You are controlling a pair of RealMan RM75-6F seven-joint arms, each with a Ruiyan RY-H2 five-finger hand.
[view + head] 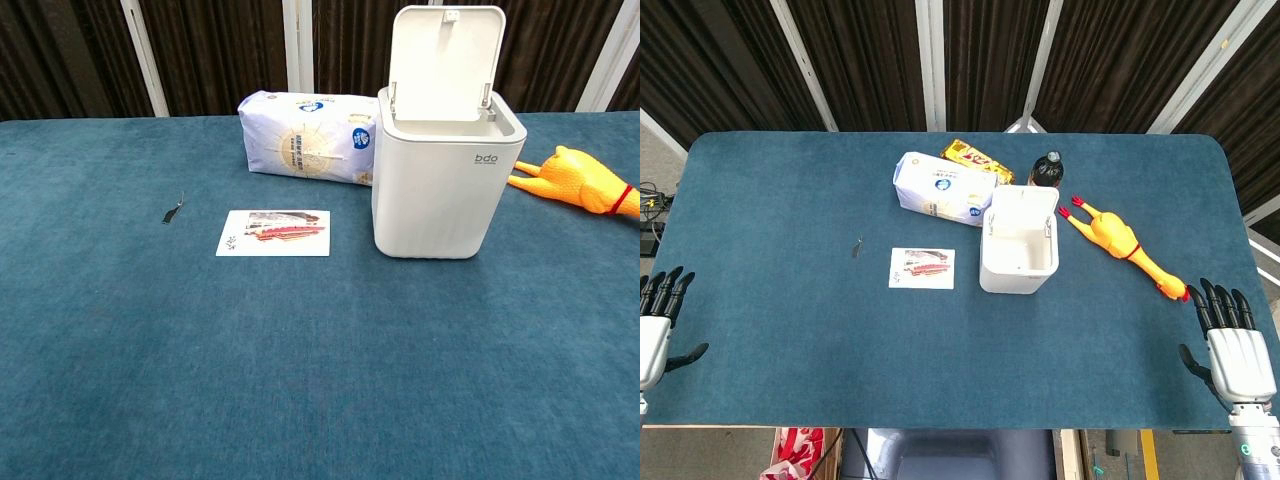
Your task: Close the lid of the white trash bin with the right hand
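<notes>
Right hand (pixel 1240 362) fingers spread, holding nothing, apparently well apart from open-lidded white trash bin (pixel 1018 248).

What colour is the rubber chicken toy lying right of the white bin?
The rubber chicken toy is yellow-orange with red feet and beak tip; the head view shows it best.

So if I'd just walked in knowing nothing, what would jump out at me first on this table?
Probably the white trash bin mid-table, its lid standing straight up and open. Next, the bright yellow rubber chicken lying just to its right, on the side of the robot's right hand. Both pale hands hover open at the table's near corners, the left hand far from everything.
</notes>
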